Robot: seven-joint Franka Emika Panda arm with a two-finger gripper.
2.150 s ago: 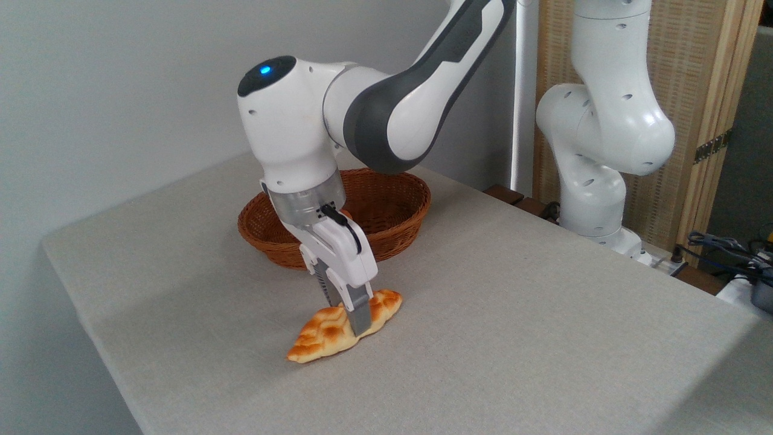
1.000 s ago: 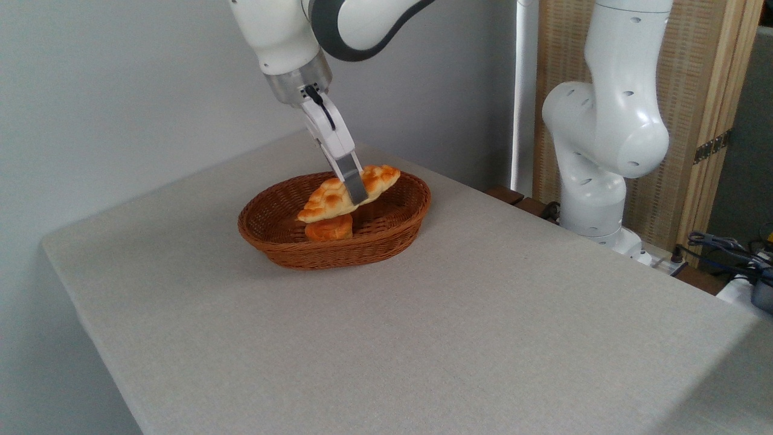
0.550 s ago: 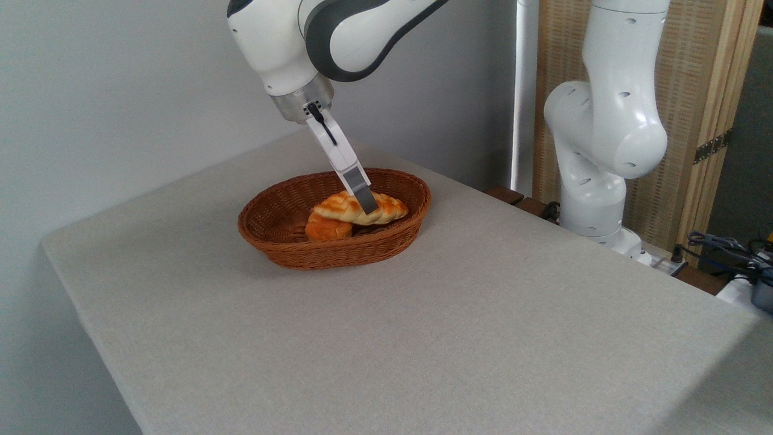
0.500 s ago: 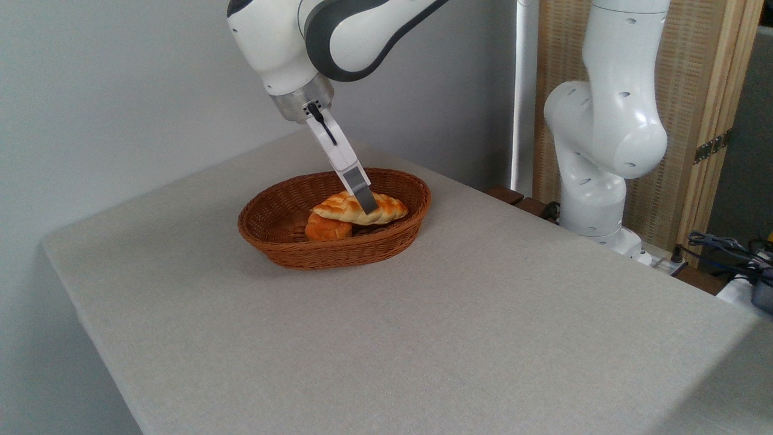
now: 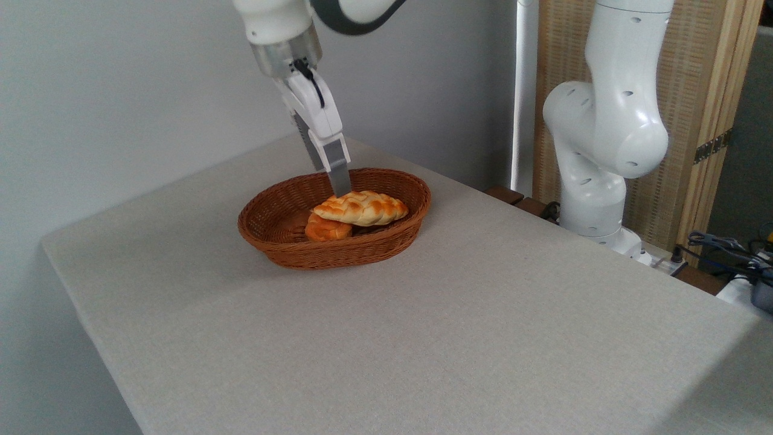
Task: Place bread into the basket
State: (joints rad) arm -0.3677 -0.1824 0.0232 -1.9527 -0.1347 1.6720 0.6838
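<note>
Pincer (image 5: 339, 192) empty above glossy braided bread (image 5: 361, 208), gap unclear; woven wicker basket (image 5: 338, 254).

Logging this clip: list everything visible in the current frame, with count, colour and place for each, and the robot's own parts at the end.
bread: one, golden-orange braided loaf, lying in the basket, partly on top of the smaller bun.
smaller bun: one, orange-brown, in the basket under the loaf's left end.
basket: one, reddish-brown wicker, far middle of the table.
table: one, light grey cloth surface.
wooden screen: one, tan, behind the table at right.
cables: a dark bundle at the right edge.
arm: one, white, base at the table's right rear.
gripper: one, white and grey, just above the loaf, holding nothing; opening unclear.
</note>
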